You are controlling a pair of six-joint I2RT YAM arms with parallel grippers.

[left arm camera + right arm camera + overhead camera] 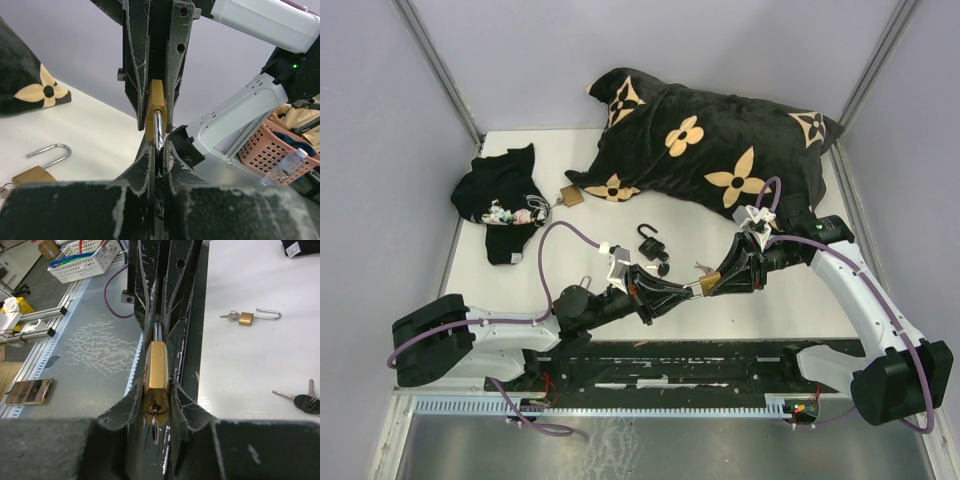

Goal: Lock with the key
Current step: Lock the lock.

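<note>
Both arms meet over the table [740, 318], close to the middle of its near edge, with a brass padlock [156, 365] held up between them. My left gripper [158, 150] is pinched tight on the steel shackle [158, 131]. My right gripper [156, 390] presses its fingers against both flat sides of the body, and the keyway faces that wrist camera.

A black padlock [650, 242] with keys lies mid-table. A second brass padlock [246, 318], its shackle swung open, lies beside the left arm. A third brass padlock [570, 196] touches the black flowered pillow [720, 140] along the far edge.

Off the table, an orange basket [265, 150] holds rumpled cloth, with a plastic bottle [287, 169] just beside it. A white basket [85, 265] holds blue and red items I cannot identify.
</note>
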